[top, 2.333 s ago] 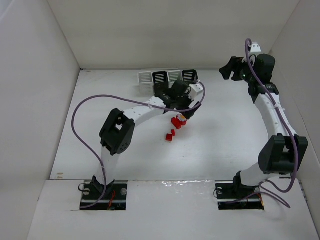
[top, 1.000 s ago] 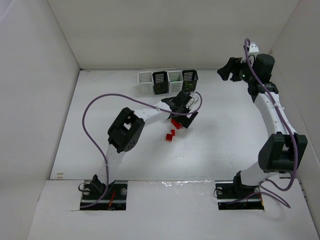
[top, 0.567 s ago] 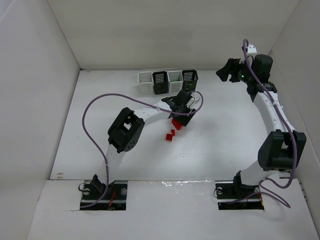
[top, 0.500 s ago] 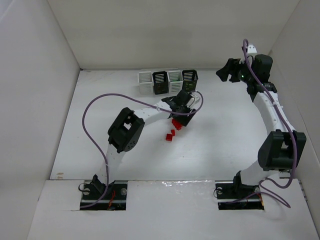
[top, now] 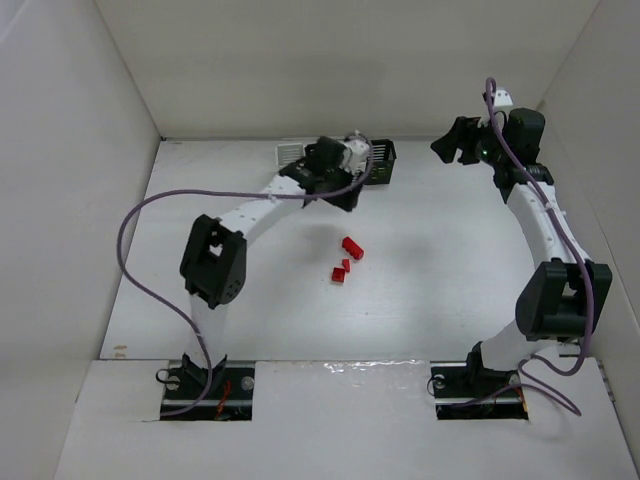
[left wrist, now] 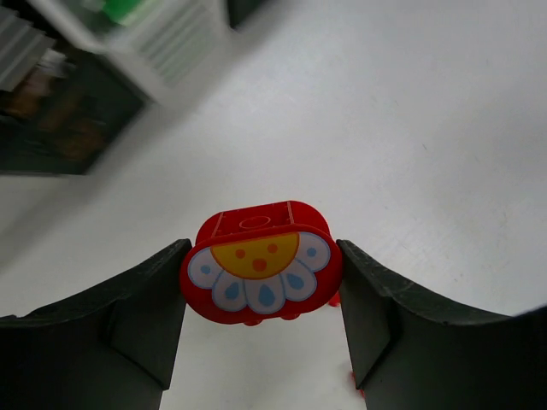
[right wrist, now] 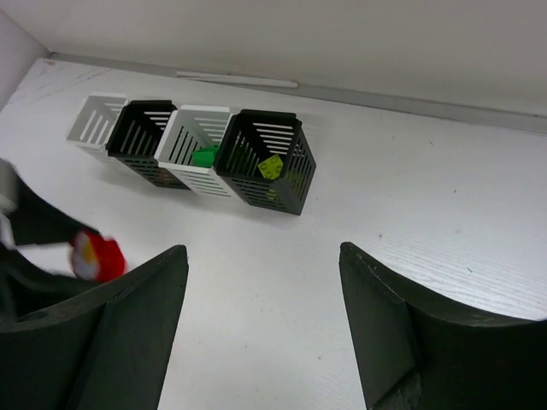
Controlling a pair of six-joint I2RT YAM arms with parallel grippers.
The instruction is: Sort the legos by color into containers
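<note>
My left gripper (left wrist: 261, 278) is shut on a red lego with a flower print (left wrist: 261, 260), held above the table just in front of the containers. From the top it (top: 345, 193) hides the two middle bins. Four bins stand in a row: white (right wrist: 97, 120), black (right wrist: 141, 130), white (right wrist: 192, 135) holding a green lego (right wrist: 205, 155), black (right wrist: 265, 155) holding a yellow-green lego (right wrist: 271, 166). Three red legos (top: 351, 246) lie mid-table. My right gripper (right wrist: 261, 325) is open and empty, held high at the back right (top: 455, 140).
The bins sit against the back wall; the outer white bin (top: 290, 152) and outer black bin (top: 381, 162) show from the top. White walls close in the table on the left, back and right. The left arm's purple cable (top: 135, 230) loops over the table's left side.
My left gripper has risen from the red pile with the flower lego in it and swung back toward the bins. The right arm has barely moved.
</note>
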